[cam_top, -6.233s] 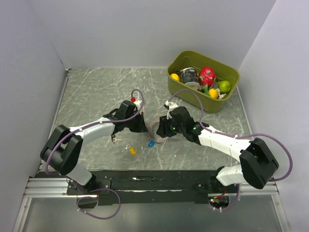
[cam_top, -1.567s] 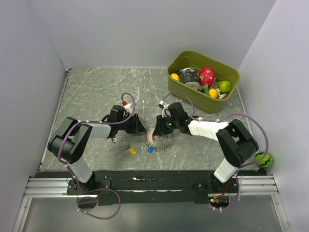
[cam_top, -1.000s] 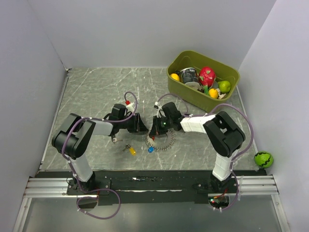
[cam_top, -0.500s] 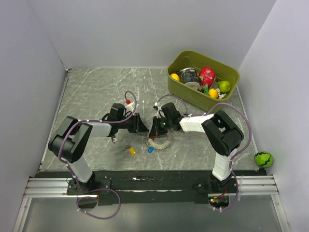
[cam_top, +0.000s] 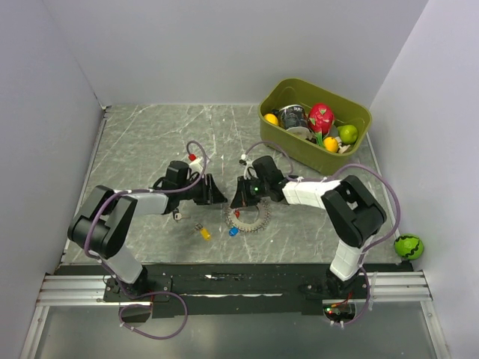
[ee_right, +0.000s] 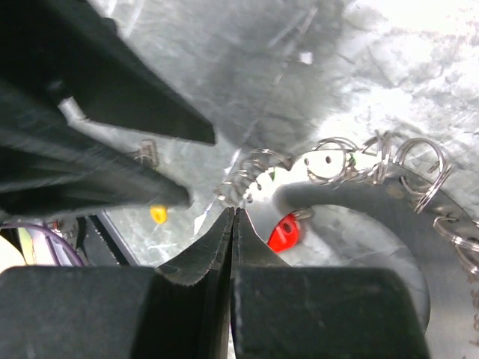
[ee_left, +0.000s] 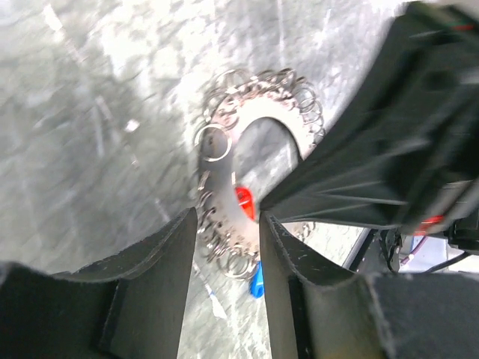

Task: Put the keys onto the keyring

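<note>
while keyring (cam_top: 260, 219) lies fanned like a gear – red cap (ee_right: 284, 233) | left tool (ee_left: 224, 221) apart | right tool (ee_right: 233, 213) together

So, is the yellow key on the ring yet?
No, the yellow key lies loose on the table, well apart from the keyring.

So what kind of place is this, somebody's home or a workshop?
Most likely a robotics test bench, not a home: a left arm and right arm bolted to a metal rail, blank walls boxing in the table, and a green bin of what looks like toy fruit.
</note>
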`<state>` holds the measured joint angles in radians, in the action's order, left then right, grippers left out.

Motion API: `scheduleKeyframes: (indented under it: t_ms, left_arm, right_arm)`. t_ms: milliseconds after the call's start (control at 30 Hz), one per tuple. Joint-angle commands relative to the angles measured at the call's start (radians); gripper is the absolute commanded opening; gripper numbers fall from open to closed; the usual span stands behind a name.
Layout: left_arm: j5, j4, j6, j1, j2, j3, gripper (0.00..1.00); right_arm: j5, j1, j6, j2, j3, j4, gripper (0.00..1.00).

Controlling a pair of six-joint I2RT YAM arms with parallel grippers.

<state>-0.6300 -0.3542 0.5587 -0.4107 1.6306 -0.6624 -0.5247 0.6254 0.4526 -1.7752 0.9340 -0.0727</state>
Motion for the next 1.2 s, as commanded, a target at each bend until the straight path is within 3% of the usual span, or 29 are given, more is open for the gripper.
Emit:
scheduleKeyframes:
  t_ms: [0,433,1167]
  left_arm:
    - [-0.003,-0.049,0.009,0.019,-0.009,0.021,0.46]
    - [0.003,-0.095,0.014,0.019,0.032,0.023,0.43]
    - [-0.004,-0.058,-0.019,0.012,0.127,-0.060,0.35]
  right_arm:
    - [-0.017,-0.026,0.009,0.094,-0.032,-0.050,0.06]
    - [-0.001,-0.033,-0.020,0.103,-0.017,-0.004,0.16]
    - [0.011,-0.075,-0.008,0.164,-0.053,-0.007,0.18]
